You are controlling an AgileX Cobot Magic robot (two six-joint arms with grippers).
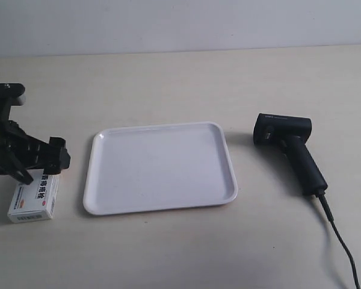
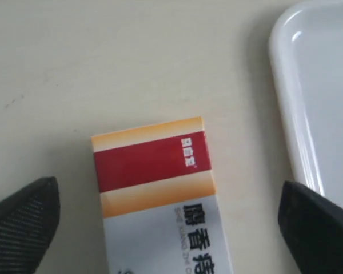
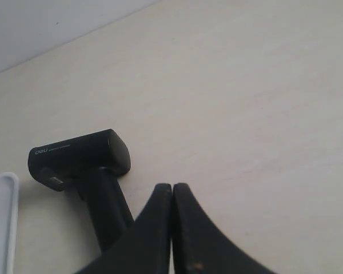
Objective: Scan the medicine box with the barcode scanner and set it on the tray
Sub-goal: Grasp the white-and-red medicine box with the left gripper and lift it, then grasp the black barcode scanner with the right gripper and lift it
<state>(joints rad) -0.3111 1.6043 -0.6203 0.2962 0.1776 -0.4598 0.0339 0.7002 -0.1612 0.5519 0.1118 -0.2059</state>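
The medicine box lies flat on the table left of the white tray. In the left wrist view the medicine box shows its dark red end and orange stripes between the two wide-apart fingers of my left gripper, which is open and just above it. The arm at the exterior view's left hangs over the box's far end. The black barcode scanner lies on its side right of the tray. My right gripper is shut with nothing in it, near the barcode scanner.
The scanner's black cable runs toward the front right edge of the table. A pale wall backs the table. A corner of the tray shows in the right wrist view, and its rim lies beside the box.
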